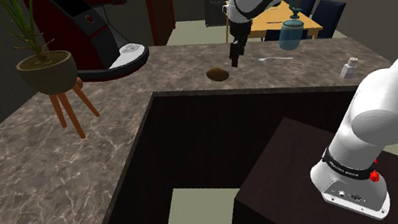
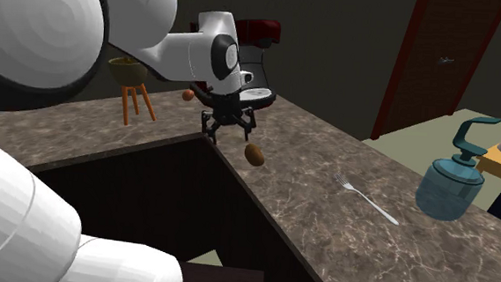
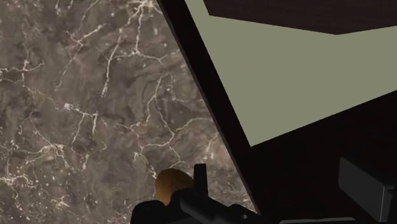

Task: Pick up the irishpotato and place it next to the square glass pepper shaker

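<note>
Your gripper (image 2: 230, 135) is hovering with fingers spread wide, gripping nothing. One finger is partly hiding the rounded brown potato (image 3: 170, 183) lying on the veined marble counter (image 3: 76, 114).

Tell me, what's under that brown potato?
The potato lies on the dark marbled counter, close to its inner edge. The patch of counter right beneath it is covered, so whether anything else sits there cannot be seen.

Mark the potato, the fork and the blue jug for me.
potato (image 2: 254, 154), second exterior view, middle of its brown body.
fork (image 2: 367, 200), second exterior view, halfway along the handle.
blue jug (image 2: 447, 190), second exterior view, its round belly.
</note>
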{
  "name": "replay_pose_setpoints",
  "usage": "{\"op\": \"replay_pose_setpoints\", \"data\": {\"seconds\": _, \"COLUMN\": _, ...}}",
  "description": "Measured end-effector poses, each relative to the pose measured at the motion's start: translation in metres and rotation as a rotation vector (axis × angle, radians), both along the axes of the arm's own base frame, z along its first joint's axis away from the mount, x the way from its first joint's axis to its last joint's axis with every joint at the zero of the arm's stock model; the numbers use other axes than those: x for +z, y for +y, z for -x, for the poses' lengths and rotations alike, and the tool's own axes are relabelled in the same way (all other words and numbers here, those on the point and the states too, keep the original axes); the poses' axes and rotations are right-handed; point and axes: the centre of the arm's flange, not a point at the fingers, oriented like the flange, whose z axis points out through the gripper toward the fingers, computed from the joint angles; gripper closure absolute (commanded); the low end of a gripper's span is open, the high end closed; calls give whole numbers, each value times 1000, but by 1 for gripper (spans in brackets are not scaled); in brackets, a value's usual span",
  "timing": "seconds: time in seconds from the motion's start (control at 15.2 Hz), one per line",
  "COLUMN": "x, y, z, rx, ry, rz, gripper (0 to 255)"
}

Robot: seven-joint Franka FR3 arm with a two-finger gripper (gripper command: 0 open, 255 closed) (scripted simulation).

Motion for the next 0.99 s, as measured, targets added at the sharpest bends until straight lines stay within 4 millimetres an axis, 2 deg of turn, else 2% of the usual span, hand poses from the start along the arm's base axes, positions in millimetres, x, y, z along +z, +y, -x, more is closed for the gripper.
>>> {"op": "replay_pose_setpoints", "data": {"seconds": 0.13, "x": -13, "y": -11, "z": -14, "rx": 15, "ry": -11, "rz": -1, "gripper": 0}}
{"op": "replay_pose_setpoints", "data": {"seconds": 0.59, "x": -63, "y": -47, "z": -85, "rx": 69, "ry": -46, "rz": -3, "gripper": 0}}
{"op": "replay_pose_setpoints", "data": {"seconds": 0.73, "x": -73, "y": -51, "z": -106, "rx": 84, "ry": -57, "rz": -4, "gripper": 0}}
{"op": "replay_pose_setpoints", "data": {"seconds": 0.99, "x": -95, "y": -60, "z": -124, "rx": 98, "ry": -65, "rz": -4, "gripper": 0}}
